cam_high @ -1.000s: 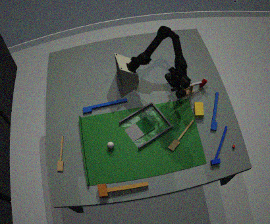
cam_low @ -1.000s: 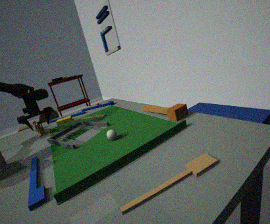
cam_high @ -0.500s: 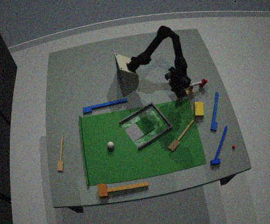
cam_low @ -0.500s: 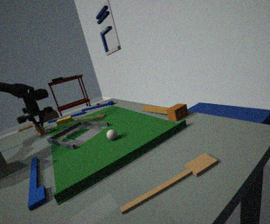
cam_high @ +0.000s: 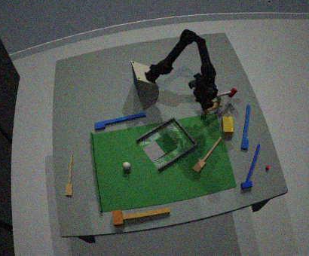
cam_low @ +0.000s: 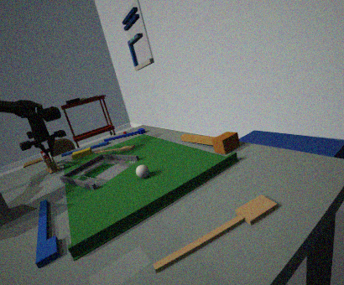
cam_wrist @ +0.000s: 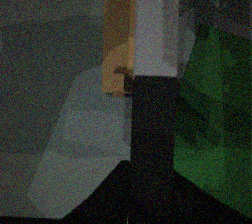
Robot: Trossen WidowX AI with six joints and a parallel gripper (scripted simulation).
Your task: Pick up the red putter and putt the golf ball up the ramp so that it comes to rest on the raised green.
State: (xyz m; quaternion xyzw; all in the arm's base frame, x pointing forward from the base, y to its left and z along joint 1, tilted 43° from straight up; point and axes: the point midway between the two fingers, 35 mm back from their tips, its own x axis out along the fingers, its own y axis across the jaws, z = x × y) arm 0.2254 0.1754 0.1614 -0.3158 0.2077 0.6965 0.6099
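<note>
The red putter [cam_high: 232, 92] has a red head, a white shaft also seen in the wrist view [cam_wrist: 149, 40], and a black grip. My gripper [cam_high: 208, 103] [cam_wrist: 140, 168] is shut on the black grip, low over the table behind the mat's back right corner. The arm partly hides the putter in the top view. The white golf ball [cam_high: 126, 166] [cam_low: 142, 171] sits on the green mat [cam_high: 115, 193] [cam_low: 158, 198], at its left. A pale ramp [cam_high: 154, 150] faces the ball's side and leads to the raised green [cam_high: 168, 141], inside grey walls [cam_high: 178, 157].
A tan wooden piece [cam_wrist: 118, 55] lies close beside the putter's shaft. A yellow block [cam_high: 227, 124] and a blue club [cam_high: 246, 126] are to the right. A tan club [cam_high: 199, 166] lies on the mat. An orange mallet [cam_high: 145, 214] [cam_low: 226, 142] is at the front edge.
</note>
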